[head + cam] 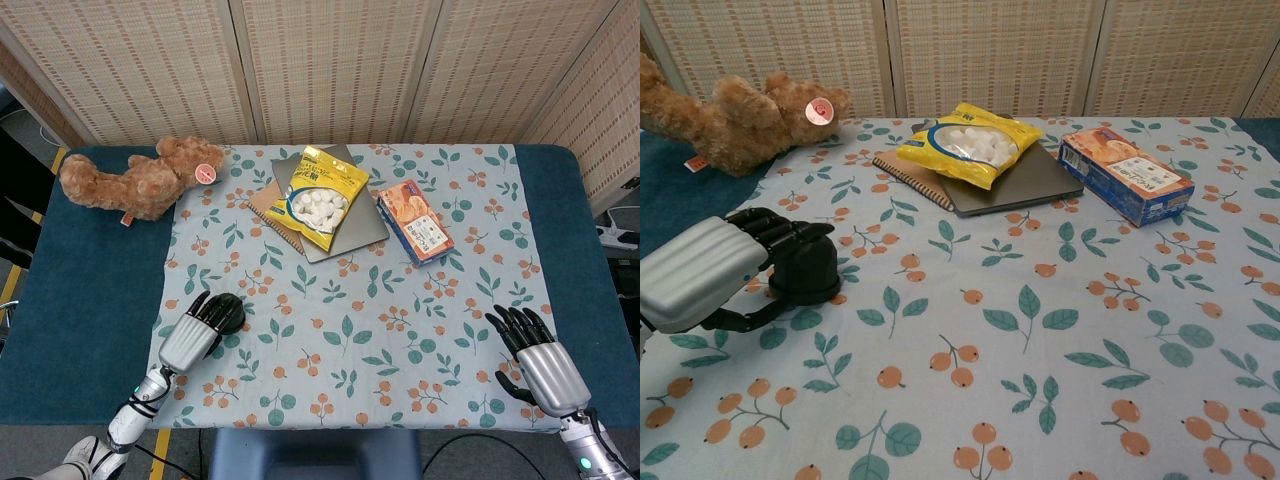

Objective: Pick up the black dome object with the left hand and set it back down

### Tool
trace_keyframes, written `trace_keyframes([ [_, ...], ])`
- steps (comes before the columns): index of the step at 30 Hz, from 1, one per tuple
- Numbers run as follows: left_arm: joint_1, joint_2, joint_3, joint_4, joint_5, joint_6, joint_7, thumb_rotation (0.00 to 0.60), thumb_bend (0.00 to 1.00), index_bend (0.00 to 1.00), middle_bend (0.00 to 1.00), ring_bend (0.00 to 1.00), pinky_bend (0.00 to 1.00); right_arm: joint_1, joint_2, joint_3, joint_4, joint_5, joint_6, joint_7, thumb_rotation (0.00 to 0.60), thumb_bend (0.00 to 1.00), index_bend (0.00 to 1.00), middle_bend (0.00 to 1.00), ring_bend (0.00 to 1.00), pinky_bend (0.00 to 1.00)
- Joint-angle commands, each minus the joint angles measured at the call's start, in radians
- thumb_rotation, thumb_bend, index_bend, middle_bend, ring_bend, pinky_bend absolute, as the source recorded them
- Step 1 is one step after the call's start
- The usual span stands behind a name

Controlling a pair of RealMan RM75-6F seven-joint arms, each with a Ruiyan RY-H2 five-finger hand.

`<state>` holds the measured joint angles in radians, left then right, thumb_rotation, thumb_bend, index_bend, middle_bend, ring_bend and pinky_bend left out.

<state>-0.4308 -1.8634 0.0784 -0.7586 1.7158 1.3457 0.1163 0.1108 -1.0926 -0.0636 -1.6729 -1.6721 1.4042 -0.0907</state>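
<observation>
The black dome object (810,268) stands on the flowered cloth near its left edge, also seen in the head view (230,309). My left hand (710,272) lies just to the front left of it, fingers stretched out with their tips on the dome's top and near side; the thumb sits low beside it, loose rather than clamped. In the head view the left hand (196,331) reaches the dome from the lower left. My right hand (535,355) rests open at the cloth's front right corner, fingers apart, holding nothing; the chest view does not show it.
A brown teddy bear (140,178) lies at the back left. A yellow snack bag (320,195) sits on a grey notebook (355,232) at the back centre, with an orange and blue box (414,223) to its right. The blue table (80,290) borders the cloth.
</observation>
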Motion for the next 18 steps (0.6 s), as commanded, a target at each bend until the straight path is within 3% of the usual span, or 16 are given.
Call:
trace_keyframes([
  [1, -0.002, 0.108, 0.020, -0.193, -0.035, -0.094, 0.083, 0.600, 0.36, 0.05, 0.33, 0.22, 0.16, 0.000, -0.001, 0.000, 0.001, -0.001, 0.001, 0.000, 0.600, 0.22, 0.00, 0.00, 0.00, 0.00],
  [6, 0.007, 0.148, 0.005, -0.297, -0.058, -0.090, 0.102, 0.600, 0.37, 0.06, 0.32, 0.22, 0.17, 0.001, -0.002, -0.002, 0.000, -0.002, -0.004, -0.004, 0.600, 0.22, 0.00, 0.00, 0.00, 0.00],
  [11, 0.024, 0.108, -0.034, -0.253, -0.031, 0.053, -0.051, 0.600, 0.37, 0.07, 0.21, 0.18, 0.19, 0.002, -0.002, -0.001, -0.001, 0.000, -0.005, -0.006, 0.600, 0.22, 0.00, 0.00, 0.00, 0.00],
  [18, 0.013, 0.145, -0.058, -0.325, -0.072, 0.019, -0.150, 0.600, 0.37, 0.06, 0.17, 0.11, 0.19, 0.002, -0.003, -0.003, -0.002, -0.002, -0.006, -0.010, 0.600, 0.22, 0.00, 0.00, 0.00, 0.00],
])
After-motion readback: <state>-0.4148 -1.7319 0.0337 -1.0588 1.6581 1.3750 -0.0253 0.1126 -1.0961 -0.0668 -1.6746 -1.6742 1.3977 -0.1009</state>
